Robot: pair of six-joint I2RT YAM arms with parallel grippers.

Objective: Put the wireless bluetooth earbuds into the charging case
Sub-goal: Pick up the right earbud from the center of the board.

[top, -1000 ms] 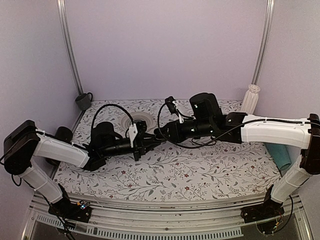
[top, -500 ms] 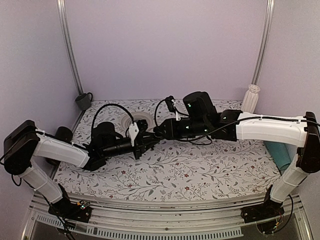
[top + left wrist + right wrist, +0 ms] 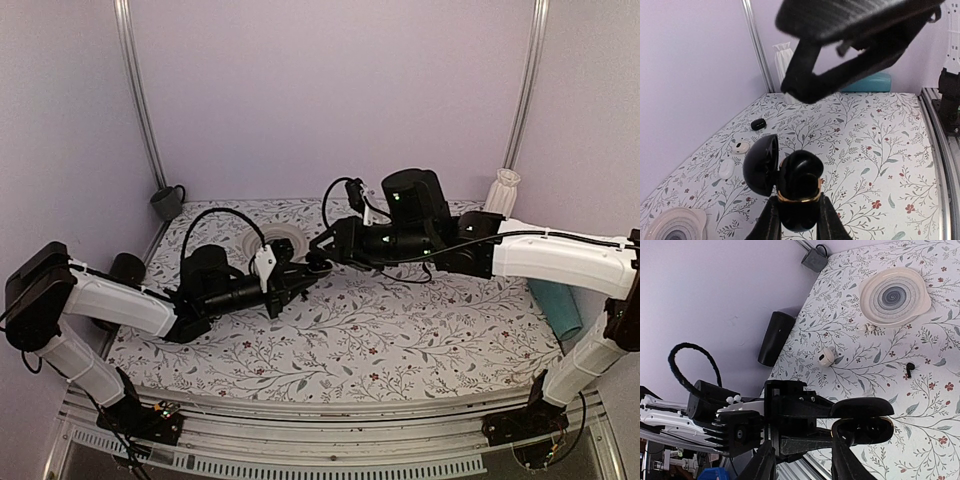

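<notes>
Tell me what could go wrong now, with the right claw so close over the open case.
The left claw pinches only the lower end of the glossy black charging case, so a push from the right claw could tip or dislodge it. The case's hinged lid stands open close under that claw and might get knocked shut. A tiny black earbud lies on the floral tablecloth while the right claw looks open and empty; it could be left out.

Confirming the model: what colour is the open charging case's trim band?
Gold, on the black charging case; clearest in left wrist view.
</notes>
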